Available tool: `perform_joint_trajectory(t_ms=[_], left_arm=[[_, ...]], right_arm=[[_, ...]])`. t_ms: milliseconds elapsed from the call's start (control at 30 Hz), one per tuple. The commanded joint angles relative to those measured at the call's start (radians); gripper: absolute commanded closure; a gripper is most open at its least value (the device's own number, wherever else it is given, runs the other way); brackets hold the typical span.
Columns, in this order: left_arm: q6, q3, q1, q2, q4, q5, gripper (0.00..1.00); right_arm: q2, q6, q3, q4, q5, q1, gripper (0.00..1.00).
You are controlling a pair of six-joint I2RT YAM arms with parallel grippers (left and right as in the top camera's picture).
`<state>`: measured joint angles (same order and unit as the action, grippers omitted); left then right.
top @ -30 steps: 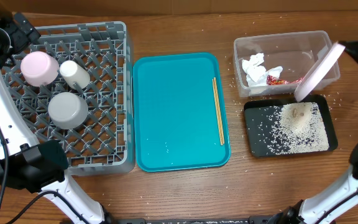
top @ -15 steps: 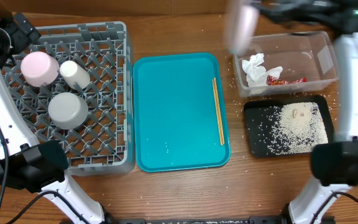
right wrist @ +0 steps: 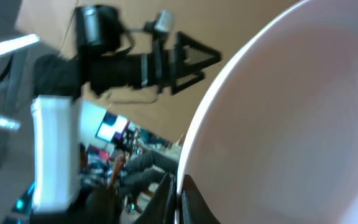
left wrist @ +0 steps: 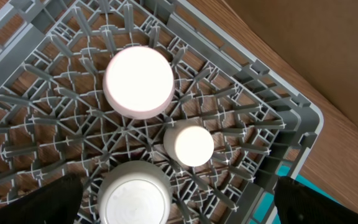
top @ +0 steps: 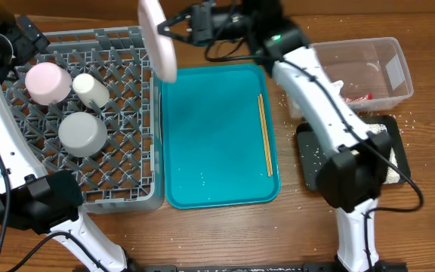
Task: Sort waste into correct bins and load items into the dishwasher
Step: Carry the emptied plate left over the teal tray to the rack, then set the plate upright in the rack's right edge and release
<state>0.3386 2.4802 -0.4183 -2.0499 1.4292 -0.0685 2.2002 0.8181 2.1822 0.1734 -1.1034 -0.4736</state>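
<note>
The large white plate (top: 158,39) is held on edge, clear of the table, with its rim pinched between the closed fingers of the right gripper (top: 171,30). It is seen over the far right corner of the grey dish rack (top: 119,189), where the rack meets the teal tray (top: 217,151). In the right wrist view the right part of the frame is filled by the plate's face.

The pale-pink dish (top: 47,81), the small white cup (top: 91,89) and the grey bowl (top: 81,134) are grouped close together in the far left part of the rack. The left gripper (left wrist: 178,199) is held above them, its fingers (left wrist: 48,202) spread wide with nothing between them.

The wooden chopsticks (top: 264,134) are laid along the right side of the teal tray. A red wrapper (top: 359,97) is seen in the clear tub (top: 399,64). The black tray (top: 396,143), with rice scraps (top: 390,168) on it, is largely covered by the right arm.
</note>
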Motion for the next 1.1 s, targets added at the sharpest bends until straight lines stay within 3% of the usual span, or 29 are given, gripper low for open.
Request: perform_joint_trajectory(t_ms=[0,167,633,767,933,1067], left_arm=[[0.01,-0.002,0.013,0.0,0.0,-0.003,0.0],[0.01,-0.002,0.013,0.0,0.0,-0.003,0.0],[0.01,-0.002,0.013,0.0,0.0,-0.003,0.0],[0.01,-0.002,0.013,0.0,0.0,-0.003,0.0],[0.01,-0.002,0.013,0.0,0.0,-0.003,0.0],[0.01,-0.002,0.013,0.0,0.0,-0.003,0.0]], right_arm=[[0.06,0.181,0.011,-0.107,0.126,-0.035,0.96],[0.135,0.334,0.01,-0.177,0.283,-0.08,0.96],[0.183,0.331,0.005,-0.097,0.512,-0.149,0.95],[0.183,0.33,0.005,-0.092,0.506,-0.151,0.59],[0.181,0.255,0.009,-0.129,0.433,-0.141,0.2],[0.169,0.188,0.041,-0.106,0.373,-0.098,0.03]])
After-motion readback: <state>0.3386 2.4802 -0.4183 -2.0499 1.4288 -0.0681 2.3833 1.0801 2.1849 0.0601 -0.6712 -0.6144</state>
